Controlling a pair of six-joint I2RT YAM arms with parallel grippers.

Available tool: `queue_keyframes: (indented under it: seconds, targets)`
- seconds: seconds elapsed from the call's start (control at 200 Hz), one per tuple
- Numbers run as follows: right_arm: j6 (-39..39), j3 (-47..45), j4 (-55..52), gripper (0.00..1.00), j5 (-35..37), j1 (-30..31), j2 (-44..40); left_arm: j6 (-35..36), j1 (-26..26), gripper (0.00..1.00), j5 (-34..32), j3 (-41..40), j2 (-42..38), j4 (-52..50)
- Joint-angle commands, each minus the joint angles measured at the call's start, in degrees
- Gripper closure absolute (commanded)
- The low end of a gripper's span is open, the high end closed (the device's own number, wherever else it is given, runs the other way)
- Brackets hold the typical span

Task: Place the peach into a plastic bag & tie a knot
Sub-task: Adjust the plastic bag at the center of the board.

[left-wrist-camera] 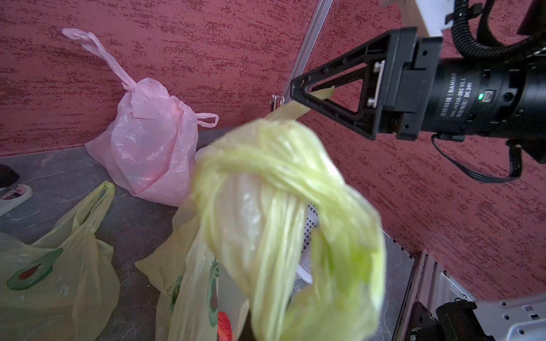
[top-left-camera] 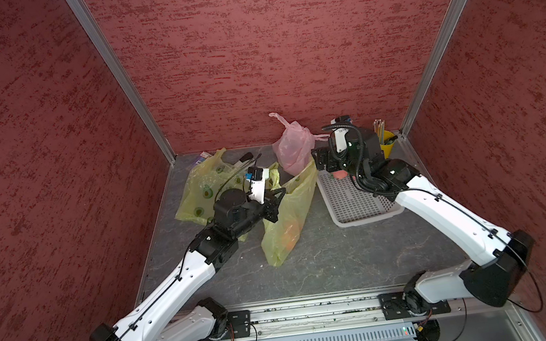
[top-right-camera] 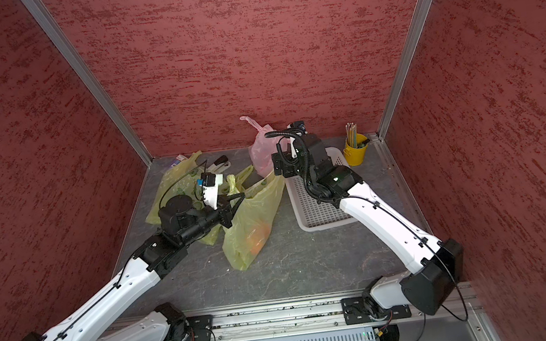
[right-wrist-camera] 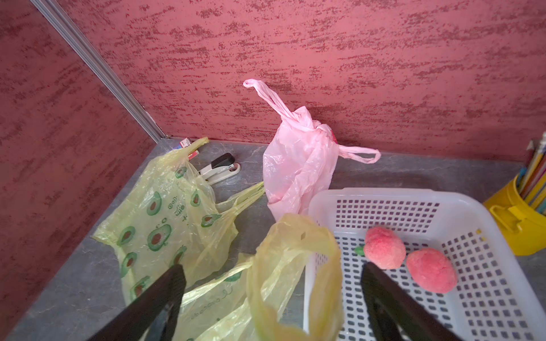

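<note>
Right wrist view: the right gripper (right-wrist-camera: pixel 271 267) stands wide, a handle loop of the yellow bag (right-wrist-camera: pixel 295 228) between its jaws. The left gripper (top-left-camera: pixel 278 197) clamps the bag's twisted top, one peach (top-left-camera: pixel 290 236) showing through its side (two spare peaches (right-wrist-camera: pixel 384 248) sit in the white basket (right-wrist-camera: pixel 413 192)).

**Hidden, cropped or blurred**

- Yellow bag (left-wrist-camera: pixel 283 206): twisted handles blurred at close range in the left wrist view, covering the left claw (top-left-camera: pixel 281 193) there.
- Peach (top-left-camera: pixel 290 234): only an orange smear through the plastic in both top views.
- Basket (top-left-camera: pixel 346 201): far end under the right arm; cropped in the right wrist view.
- Cup (right-wrist-camera: pixel 514 218): cropped at the edge.
- Pink bag (right-wrist-camera: pixel 298 171): contents unseen.
- Right claw (right-wrist-camera: pixel 271 265): finger bases cropped.
</note>
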Motion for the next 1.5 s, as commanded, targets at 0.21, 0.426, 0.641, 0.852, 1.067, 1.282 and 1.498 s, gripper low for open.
queue_keyframes:
  seconds: [0.21,0.426,0.641,0.852,1.067,1.282,1.498]
  targets:
    - [-2.62,3.35,6.93,0.91,-10.49,-1.32,1.09,-0.92,3.16,1.00,5.93,2.22,-1.92,-4.28]
    - [4.68,11.58,-4.19,1.00,-25.36,-1.12,-1.93,-1.52,13.17,1.00,18.46,8.58,-6.16,-12.89]
    - [13.86,14.86,-17.12,1.00,-27.47,0.92,-4.09,-6.70,26.83,1.00,38.28,13.04,-5.00,-13.35]
    - [18.74,12.53,-16.81,1.00,-30.23,1.54,-4.60,-15.15,29.73,1.00,51.08,9.62,1.76,-2.08]
    - [14.39,4.73,-12.43,0.95,-21.28,1.44,-0.35,-17.90,25.88,1.00,52.50,5.55,5.98,4.71]
    - [7.93,11.56,-2.41,0.30,-23.83,1.40,1.43,-17.01,22.44,1.00,52.80,6.01,9.68,5.11]
    - [10.54,17.33,4.96,0.26,-44.31,1.78,6.64,-15.26,21.62,1.00,53.22,7.78,10.40,2.45]
